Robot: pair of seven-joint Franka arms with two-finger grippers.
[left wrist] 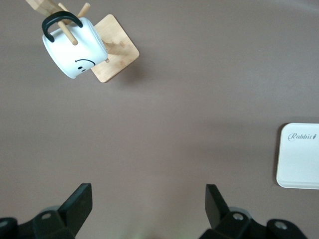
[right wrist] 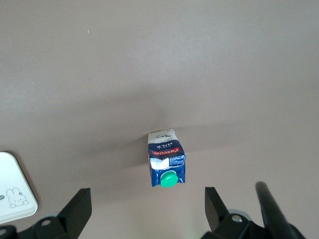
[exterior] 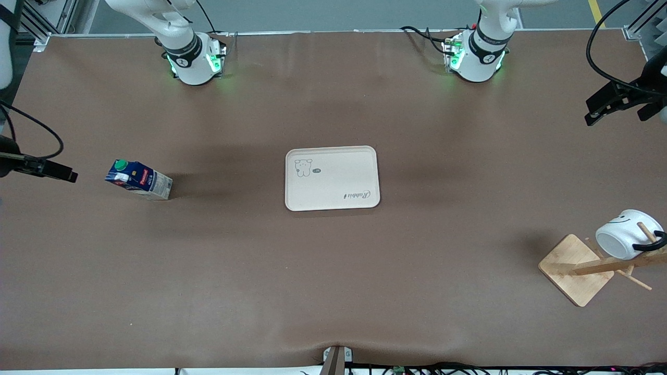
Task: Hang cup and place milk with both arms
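The white cup [exterior: 622,237] with a black handle and smiley face hangs by its handle on a peg of a wooden rack [exterior: 576,271] toward the left arm's end of the table. It also shows in the left wrist view [left wrist: 75,50]. The dark blue milk carton [exterior: 138,179] with a green cap stands on the table toward the right arm's end, and shows in the right wrist view [right wrist: 167,162]. My left gripper [exterior: 591,112] [left wrist: 148,204] is open and empty, up over bare table. My right gripper [exterior: 68,174] [right wrist: 148,206] is open and empty, up in the air beside the milk.
A cream tray [exterior: 332,177] with a rabbit drawing lies at the table's middle, with nothing on it. Its edge shows in both wrist views [left wrist: 299,159] [right wrist: 12,196]. The rack's square base [left wrist: 117,55] rests near the table's end.
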